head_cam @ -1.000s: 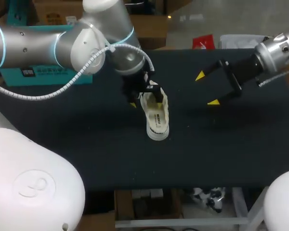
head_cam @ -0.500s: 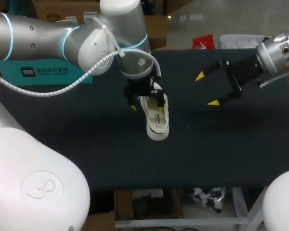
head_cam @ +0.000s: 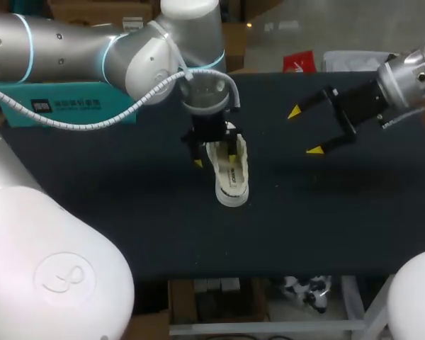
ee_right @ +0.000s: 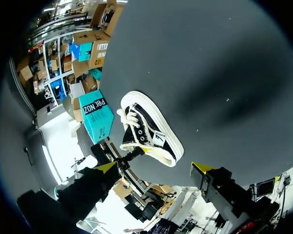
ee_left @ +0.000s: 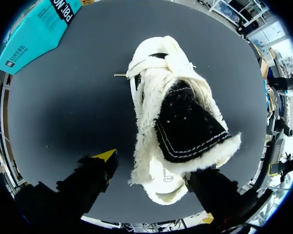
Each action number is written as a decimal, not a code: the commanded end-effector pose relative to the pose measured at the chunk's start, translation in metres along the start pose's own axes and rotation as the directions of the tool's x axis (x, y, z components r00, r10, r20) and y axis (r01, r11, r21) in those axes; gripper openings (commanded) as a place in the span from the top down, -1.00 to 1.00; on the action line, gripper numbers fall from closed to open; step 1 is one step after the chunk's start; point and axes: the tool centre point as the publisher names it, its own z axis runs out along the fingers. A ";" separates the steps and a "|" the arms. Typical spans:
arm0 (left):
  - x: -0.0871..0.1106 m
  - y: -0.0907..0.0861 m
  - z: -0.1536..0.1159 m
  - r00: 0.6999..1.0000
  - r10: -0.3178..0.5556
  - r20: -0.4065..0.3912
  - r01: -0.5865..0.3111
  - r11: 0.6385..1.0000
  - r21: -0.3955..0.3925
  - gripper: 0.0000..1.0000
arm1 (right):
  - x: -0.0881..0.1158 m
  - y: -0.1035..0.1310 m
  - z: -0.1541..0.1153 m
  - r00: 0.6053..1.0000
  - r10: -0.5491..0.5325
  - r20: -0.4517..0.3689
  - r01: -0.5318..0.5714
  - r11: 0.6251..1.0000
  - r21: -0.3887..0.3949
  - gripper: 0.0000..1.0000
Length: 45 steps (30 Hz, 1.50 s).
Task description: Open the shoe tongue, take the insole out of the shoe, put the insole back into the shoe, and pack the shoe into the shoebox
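A black shoe (head_cam: 230, 177) with white fleece lining and a white sole lies on the dark table (head_cam: 127, 212), at about its middle. My left gripper (head_cam: 214, 160) hangs over the shoe's far part, open, one finger left of the shoe and the other in its opening. In the left wrist view one side of the shoe (ee_left: 178, 122) is between the fingers of the left gripper (ee_left: 156, 187). One fingertip (ee_left: 106, 155) stands clear of the fleece and the other is inside the shoe's opening. My right gripper (head_cam: 304, 131) hovers open over the right half of the table, holding nothing. The right wrist view shows the shoe (ee_right: 149, 129) well ahead of the right gripper (ee_right: 154, 168).
A teal shoebox (head_cam: 64, 106) lies at the table's back left edge, partly behind my left arm; it also shows in the wrist views as the teal box (ee_left: 36, 29) and the box (ee_right: 98, 113).
My left arm has swung a little to the right and its gripper has settled lower at the shoe, fingers slightly narrower. The right arm and the shoe have not moved.
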 end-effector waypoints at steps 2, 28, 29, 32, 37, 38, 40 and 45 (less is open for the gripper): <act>0.007 -0.006 0.000 0.999 -0.007 0.035 0.008 1.000 -0.009 0.05 | -0.001 -0.009 -0.001 0.999 -0.043 0.002 0.043 0.999 -0.034 -1.00; -0.013 -0.023 -0.017 0.976 0.213 0.051 -0.217 0.972 0.093 1.00 | -0.010 -0.028 -0.002 0.918 -0.330 0.221 0.317 0.944 0.092 -1.00; -0.013 -0.025 -0.019 0.971 0.233 0.046 -0.237 0.967 0.097 1.00 | -0.010 -0.028 -0.002 0.918 -0.330 0.221 0.317 0.944 0.092 -1.00; -0.014 -0.031 -0.025 0.952 0.305 0.033 -0.307 0.945 0.113 1.00 | -0.008 -0.027 -0.009 0.851 -0.452 0.266 0.441 0.891 0.106 -1.00; -0.013 -0.034 -0.036 0.887 0.461 0.033 -0.460 0.874 0.154 1.00 | -0.005 -0.032 -0.012 0.645 -0.682 0.343 0.662 0.724 0.196 -1.00; -0.012 -0.035 -0.039 0.870 0.491 0.037 -0.490 0.857 0.159 1.00 | -0.005 -0.033 -0.013 0.619 -0.705 0.346 0.686 0.700 0.199 -1.00; -0.010 -0.036 -0.044 0.836 0.546 0.052 -0.546 0.820 0.171 1.00 | -0.005 -0.036 -0.015 0.494 -0.788 0.367 0.756 0.598 0.267 -1.00; -0.006 -0.044 -0.057 0.747 0.654 0.118 -0.664 0.725 0.183 1.00 | -0.004 -0.041 -0.014 0.313 -0.867 0.388 0.798 0.462 0.387 -1.00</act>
